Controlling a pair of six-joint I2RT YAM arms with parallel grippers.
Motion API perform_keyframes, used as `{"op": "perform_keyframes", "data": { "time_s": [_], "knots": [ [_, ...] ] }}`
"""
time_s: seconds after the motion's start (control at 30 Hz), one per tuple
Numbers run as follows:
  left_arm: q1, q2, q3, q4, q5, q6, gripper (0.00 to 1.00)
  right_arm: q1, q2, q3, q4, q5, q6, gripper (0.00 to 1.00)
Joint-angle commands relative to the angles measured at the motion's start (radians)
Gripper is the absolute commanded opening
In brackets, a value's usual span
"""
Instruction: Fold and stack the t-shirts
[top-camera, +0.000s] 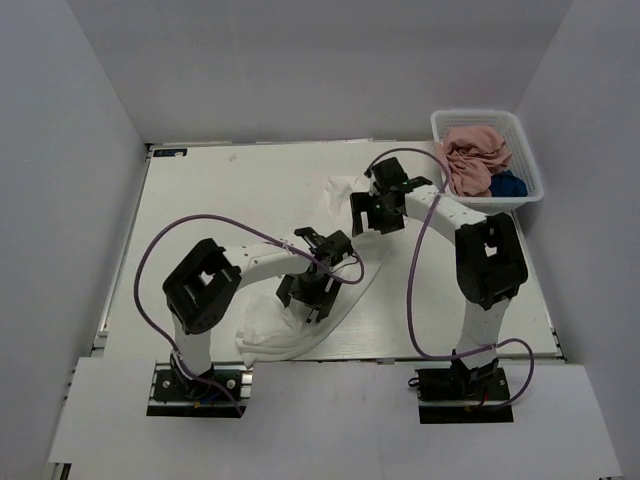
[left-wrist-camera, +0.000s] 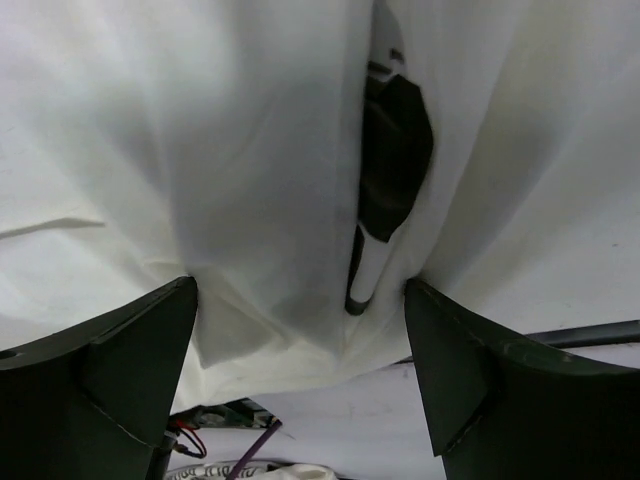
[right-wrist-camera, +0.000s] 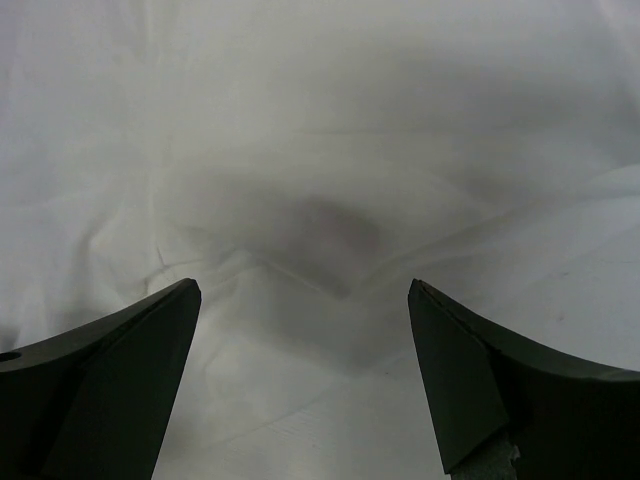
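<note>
The left pincer (left-wrist-camera: 300, 287) stands released, its dark fingers (left-wrist-camera: 130, 375) spread wide above a lengthwise fold in the white t-shirt (top-camera: 275, 338). Cloth lies across the gap, but neither finger is seen pressing it. Just beyond the fingertips, a black print (left-wrist-camera: 395, 150) shows in the crease of the fold, partly tucked under the cloth on its left. The right pincer (right-wrist-camera: 303, 287) is likewise released, its fingers (right-wrist-camera: 500, 390) wide apart over a plain, gently wrinkled stretch of the same shirt.

Seen from above, the white t-shirt lies rumpled on the table (top-camera: 220, 200) in a long diagonal band. It runs from a bunched end at the near edge, near the left arm's base, up to a corner right of the table's centre. The left pincer is over its middle and the right pincer over its far end. Whether either pincer touches the cloth cannot be told.

The pink t-shirt (top-camera: 475, 155) sits crumpled in a white basket (top-camera: 528, 160) at the table's far right corner, filling most of it. The navy t-shirt (top-camera: 508, 185) is wedged beside it at the basket's near right side. Both are well apart from the white one.
</note>
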Motion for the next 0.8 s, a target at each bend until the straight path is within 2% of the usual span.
{"op": "perform_keyframes", "data": {
  "time_s": [0.0,0.23,0.33,0.47,0.53,0.6,0.63,0.67,0.7,0.77],
  "knots": [
    [-0.014,-0.014,0.034,0.055,0.027,0.061,0.94,0.018,0.036,-0.010,0.017,0.004,0.052,0.90],
    [-0.014,0.093,0.085,0.111,0.050,0.093,0.93,0.006,0.210,0.103,-0.031,-0.002,0.067,0.90],
    [-0.005,0.141,0.100,0.158,0.112,0.102,0.92,-0.004,0.297,0.212,-0.069,0.006,0.073,0.90],
    [0.013,0.252,0.190,0.158,0.081,0.115,0.92,-0.027,0.476,0.425,-0.138,0.012,0.068,0.90],
    [0.013,0.311,0.296,0.136,0.027,0.105,0.92,-0.053,0.561,0.611,-0.190,0.014,0.062,0.90],
    [0.041,0.402,0.437,0.094,-0.013,0.049,0.94,-0.077,0.688,0.719,-0.213,-0.009,0.065,0.90],
    [0.052,0.437,0.494,0.076,-0.063,0.020,0.96,-0.099,0.714,0.887,-0.224,-0.025,0.071,0.90],
    [0.065,0.472,0.630,0.015,-0.088,-0.014,0.99,-0.111,0.736,0.922,-0.208,-0.041,0.082,0.90],
    [0.094,0.510,0.704,-0.022,-0.101,-0.066,0.99,-0.131,0.744,0.939,-0.171,-0.090,0.088,0.90],
    [0.121,0.601,0.900,-0.096,-0.082,-0.109,0.99,-0.163,0.718,0.869,0.037,-0.103,0.107,0.90]
  ]
}}
